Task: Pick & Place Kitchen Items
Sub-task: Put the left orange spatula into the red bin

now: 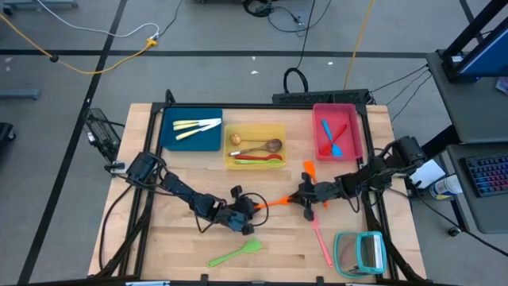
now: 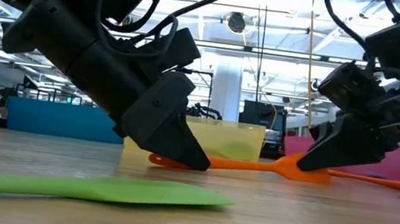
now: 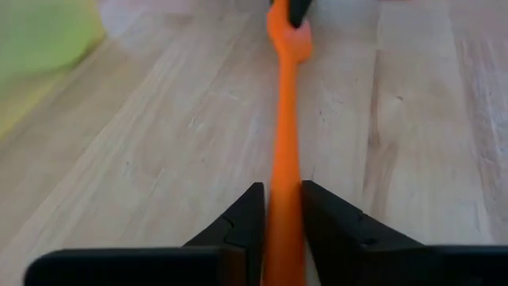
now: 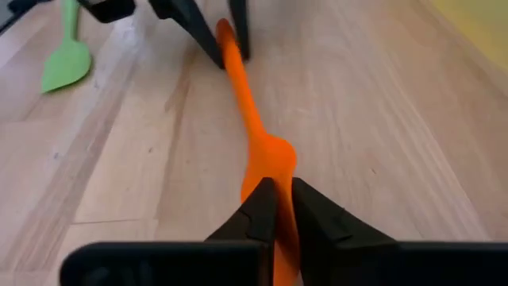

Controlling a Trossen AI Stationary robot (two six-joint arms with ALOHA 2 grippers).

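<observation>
From above, the left claw [image 1: 248, 208] and right claw [image 1: 300, 196] meet at either end of an orange spatula [image 1: 275, 202] mid-tabletop [image 1: 167, 246]; a green spatula [image 1: 236, 254] lies nearby. Low view: the spatula [image 2: 254, 166] lies almost flat. Left wrist: narrow fingers [image 3: 242, 226] flank its handle [image 3: 284, 151]. Right wrist: fingers [image 4: 258, 210] pinch its blade end [image 4: 266, 163].

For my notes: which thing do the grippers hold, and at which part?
The orange spatula: left gripper is letting go of its handle end, right gripper holds it at the blade end.
</observation>
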